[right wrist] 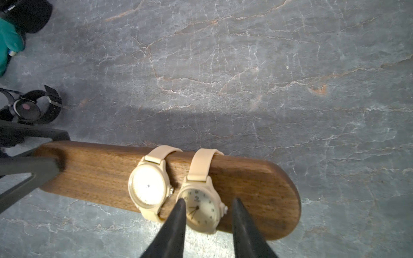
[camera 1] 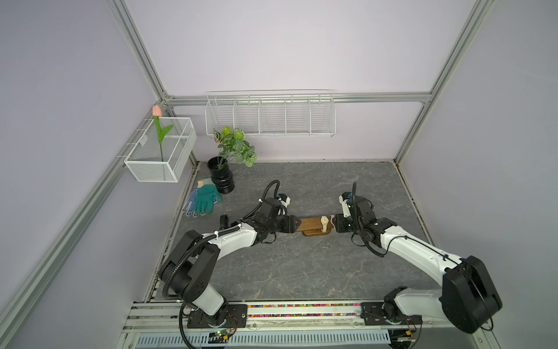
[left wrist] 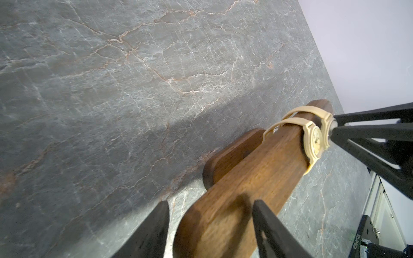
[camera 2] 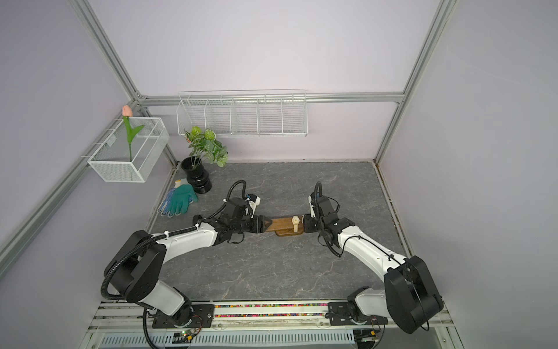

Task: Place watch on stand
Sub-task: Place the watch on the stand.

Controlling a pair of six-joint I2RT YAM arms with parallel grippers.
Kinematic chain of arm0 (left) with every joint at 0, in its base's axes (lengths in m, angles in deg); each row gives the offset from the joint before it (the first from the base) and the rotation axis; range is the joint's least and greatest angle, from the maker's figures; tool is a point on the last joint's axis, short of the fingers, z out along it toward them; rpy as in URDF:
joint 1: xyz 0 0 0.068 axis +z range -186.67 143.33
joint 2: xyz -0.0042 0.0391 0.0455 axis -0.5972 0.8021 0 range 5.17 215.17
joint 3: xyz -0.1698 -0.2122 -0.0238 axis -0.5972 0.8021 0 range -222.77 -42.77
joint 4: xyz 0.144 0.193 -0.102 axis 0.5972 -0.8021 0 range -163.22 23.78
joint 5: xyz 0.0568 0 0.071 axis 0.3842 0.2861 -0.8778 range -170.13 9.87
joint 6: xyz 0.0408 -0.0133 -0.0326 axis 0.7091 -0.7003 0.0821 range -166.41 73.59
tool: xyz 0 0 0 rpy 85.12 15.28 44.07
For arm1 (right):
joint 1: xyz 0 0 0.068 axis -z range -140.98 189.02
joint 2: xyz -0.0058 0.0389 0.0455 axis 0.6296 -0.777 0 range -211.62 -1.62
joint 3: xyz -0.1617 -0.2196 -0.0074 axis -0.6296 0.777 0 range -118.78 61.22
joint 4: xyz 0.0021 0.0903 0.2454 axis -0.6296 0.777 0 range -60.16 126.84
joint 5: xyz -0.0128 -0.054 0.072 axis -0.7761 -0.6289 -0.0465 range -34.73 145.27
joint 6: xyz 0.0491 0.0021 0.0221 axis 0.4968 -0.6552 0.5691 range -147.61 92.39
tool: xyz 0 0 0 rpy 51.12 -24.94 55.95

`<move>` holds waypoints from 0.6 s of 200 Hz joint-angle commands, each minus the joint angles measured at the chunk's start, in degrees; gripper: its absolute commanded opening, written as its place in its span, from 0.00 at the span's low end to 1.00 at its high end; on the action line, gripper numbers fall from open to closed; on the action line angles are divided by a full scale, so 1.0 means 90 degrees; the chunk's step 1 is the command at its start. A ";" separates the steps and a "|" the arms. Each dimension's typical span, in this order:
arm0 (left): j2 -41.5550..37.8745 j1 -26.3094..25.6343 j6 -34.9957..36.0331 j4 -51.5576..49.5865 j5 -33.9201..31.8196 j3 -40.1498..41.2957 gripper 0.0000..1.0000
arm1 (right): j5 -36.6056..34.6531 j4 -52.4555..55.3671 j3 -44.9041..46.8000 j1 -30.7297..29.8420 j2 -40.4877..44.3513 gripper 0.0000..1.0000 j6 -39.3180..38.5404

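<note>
Straddling outer watch (right wrist: 201,215): right end effector (right wrist: 209,200).

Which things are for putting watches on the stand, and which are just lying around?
For the job: wooden stand; beige watch near its middle; second beige watch at the right gripper; black watch on the table, likely waiting; left gripper at the stand's other end.
Just lying about: gloves; black vase with plant; mesh basket with tulip; long wire rack.

A green glove (camera 1: 206,198) lies just beside the black vase (camera 1: 222,180), perhaps touching it.
</note>
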 commanded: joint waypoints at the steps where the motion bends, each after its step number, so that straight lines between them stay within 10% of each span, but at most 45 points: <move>1: -0.0144 -0.0026 -0.0015 0.0072 -0.0033 0.0058 0.62 | 0.0048 -0.0081 -0.0107 -0.0038 -0.0134 0.35 0.0135; 120: -0.0347 -0.0026 -0.0085 0.0107 -0.0211 0.0163 0.63 | -0.0073 -0.0082 -0.0144 -0.0106 -0.0195 0.40 0.0717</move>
